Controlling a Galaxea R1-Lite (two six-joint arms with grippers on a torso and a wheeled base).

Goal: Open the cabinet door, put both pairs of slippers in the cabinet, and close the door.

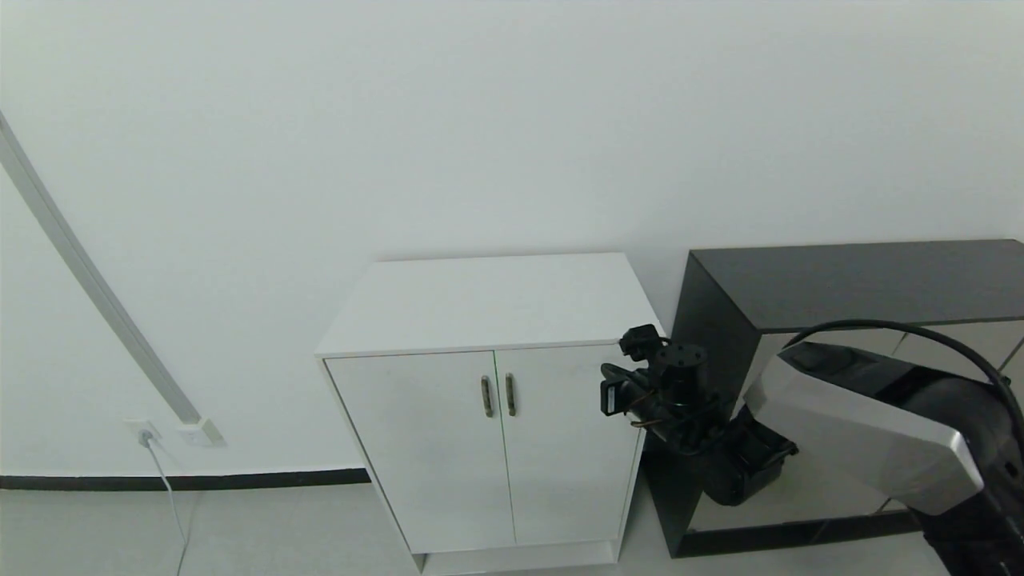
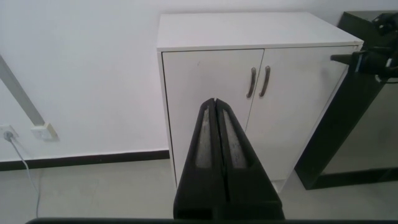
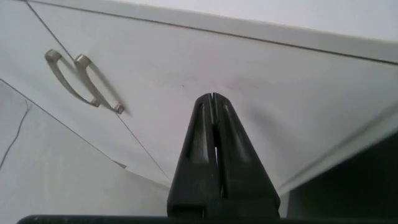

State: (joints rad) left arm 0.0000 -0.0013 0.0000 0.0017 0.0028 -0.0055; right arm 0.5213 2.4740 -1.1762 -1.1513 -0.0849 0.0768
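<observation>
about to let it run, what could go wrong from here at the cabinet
The right gripper is shut near the right door; it may bump the panel. The handles sit side by side, so it could catch the wrong one. The black cabinet stands close by and may crowd the gripper as the door swings.

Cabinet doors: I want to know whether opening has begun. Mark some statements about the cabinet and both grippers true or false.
1. Both doors of the white cabinet are shut. True.
2. The right gripper holds a door handle. False: it is shut on nothing, before the right door, aside from the handles.
3. The left gripper is open. False: it is shut.
4. A dark unit stands at the cabinet's right side. True.
</observation>
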